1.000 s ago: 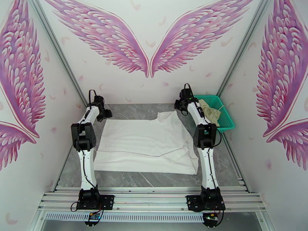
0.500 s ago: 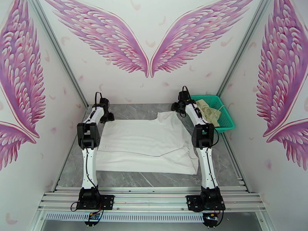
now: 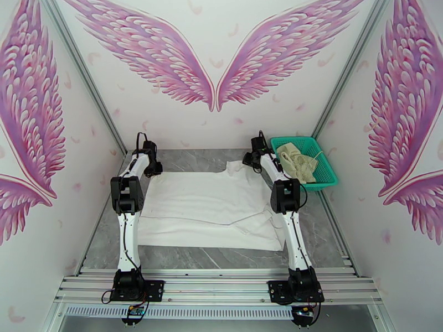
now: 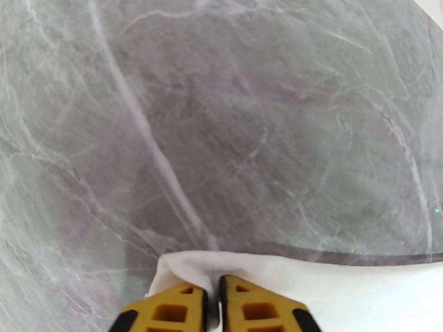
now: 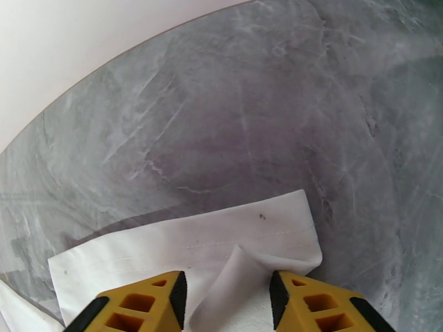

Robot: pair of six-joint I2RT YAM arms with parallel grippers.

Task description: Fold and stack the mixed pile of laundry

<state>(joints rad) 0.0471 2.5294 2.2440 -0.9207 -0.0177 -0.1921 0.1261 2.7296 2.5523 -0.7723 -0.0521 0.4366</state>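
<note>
A large white shirt (image 3: 210, 203) lies spread flat on the grey marble table (image 3: 210, 255). My left gripper (image 3: 154, 168) is down at the shirt's far left corner. In the left wrist view its yellow fingers (image 4: 166, 308) are pressed together on the white corner (image 4: 188, 266). My right gripper (image 3: 248, 160) is over the shirt's far right part. In the right wrist view its yellow fingers (image 5: 141, 305) stand apart on either side of a raised fold of white cloth (image 5: 232, 278). A cream-beige garment (image 3: 296, 159) lies in the basket.
A teal mesh basket (image 3: 310, 140) stands at the back right corner, just right of my right arm. Side walls hem in the table. Bare grey tabletop shows in front of the shirt and along the far edge (image 3: 194, 159).
My left gripper has closed on the shirt's far left corner. My right arm has shifted left, away from the basket, onto the shirt's far right part.
</note>
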